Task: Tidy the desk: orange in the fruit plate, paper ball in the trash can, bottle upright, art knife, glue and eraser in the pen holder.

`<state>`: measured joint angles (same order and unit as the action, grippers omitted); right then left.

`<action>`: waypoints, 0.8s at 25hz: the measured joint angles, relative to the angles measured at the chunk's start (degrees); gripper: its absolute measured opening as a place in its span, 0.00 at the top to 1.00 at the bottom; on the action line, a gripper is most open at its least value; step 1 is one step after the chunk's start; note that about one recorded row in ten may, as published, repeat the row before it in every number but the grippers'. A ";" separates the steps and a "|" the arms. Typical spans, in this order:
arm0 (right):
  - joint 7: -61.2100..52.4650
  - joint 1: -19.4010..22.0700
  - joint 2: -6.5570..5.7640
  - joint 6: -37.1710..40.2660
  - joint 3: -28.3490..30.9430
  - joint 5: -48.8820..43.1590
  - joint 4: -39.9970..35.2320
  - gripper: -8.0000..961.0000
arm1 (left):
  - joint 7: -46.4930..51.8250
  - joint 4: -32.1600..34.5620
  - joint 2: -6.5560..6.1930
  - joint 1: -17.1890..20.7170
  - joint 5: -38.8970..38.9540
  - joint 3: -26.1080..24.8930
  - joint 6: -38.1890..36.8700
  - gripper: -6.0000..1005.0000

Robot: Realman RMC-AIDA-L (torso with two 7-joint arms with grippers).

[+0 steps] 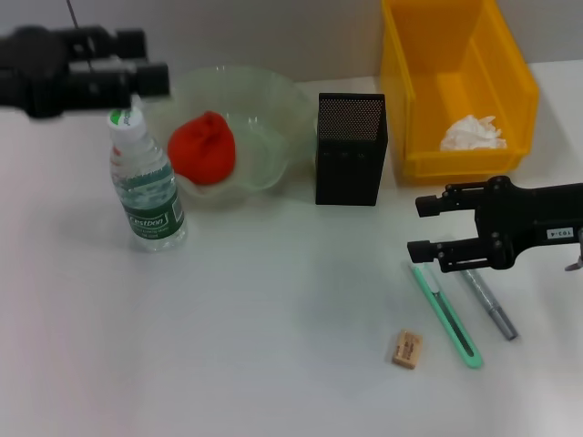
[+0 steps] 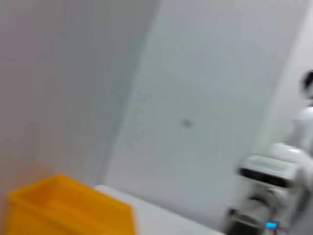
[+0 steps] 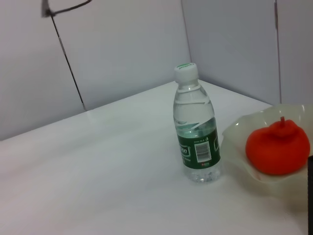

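Just below right end effector: art knife, untouched.

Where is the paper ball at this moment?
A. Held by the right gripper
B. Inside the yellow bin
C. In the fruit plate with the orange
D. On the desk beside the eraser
B: the white paper ball lies on the floor of the yellow bin, at the desk's far right.

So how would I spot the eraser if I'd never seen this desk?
Start at the yellow bin at the desk's back right, then come toward the near edge. Left of the green art knife lies the eraser: a small tan block, the only stubby thing beside two long, thin tools.
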<state>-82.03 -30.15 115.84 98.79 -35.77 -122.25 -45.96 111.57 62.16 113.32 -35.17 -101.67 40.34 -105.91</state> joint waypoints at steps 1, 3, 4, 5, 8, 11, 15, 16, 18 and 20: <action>-0.21 -0.02 -0.01 0.00 0.01 0.01 0.00 0.29 | -0.91 -0.78 0.29 -0.01 0.42 0.02 -1.62 0.20; -0.51 -0.08 -0.01 0.02 0.00 0.02 0.00 0.29 | -3.50 -2.16 1.35 0.06 0.49 0.08 -4.19 0.20; -0.69 -0.09 -0.02 0.05 0.00 0.03 0.00 0.29 | -4.94 -2.84 1.90 0.17 0.43 0.17 -4.92 0.20; -0.89 -0.09 -0.04 0.13 0.00 0.04 0.00 0.29 | -6.14 -3.38 2.30 0.34 0.27 0.30 -5.35 0.20; -1.46 -0.09 -0.15 0.53 0.00 0.06 0.00 0.29 | -11.72 -5.96 3.44 1.25 -0.28 2.14 -5.66 0.20; -1.84 -0.09 -0.26 0.71 0.01 0.08 0.00 0.29 | -17.89 -8.74 4.09 2.26 -0.86 4.85 -4.65 0.20; -2.50 -0.08 -0.30 0.79 -0.13 0.07 0.00 0.29 | -24.66 -11.75 4.72 3.40 -3.22 7.70 -0.49 0.20; -2.65 -0.08 -0.31 0.79 -0.25 0.02 0.00 0.29 | -25.74 -12.39 4.74 3.46 -3.70 8.31 0.40 0.20; -2.76 -0.08 -0.36 0.80 -0.30 -0.06 0.00 0.29 | -28.43 -14.55 4.76 3.53 -4.79 10.04 2.88 0.20; -2.86 -0.08 -0.36 0.79 -0.27 -0.24 0.00 0.29 | -31.09 -16.54 4.78 3.54 -5.91 11.28 4.85 0.20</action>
<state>-84.89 -30.23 115.48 99.58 -36.04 -122.49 -45.97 80.48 45.63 118.10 -31.63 -107.58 51.62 -101.06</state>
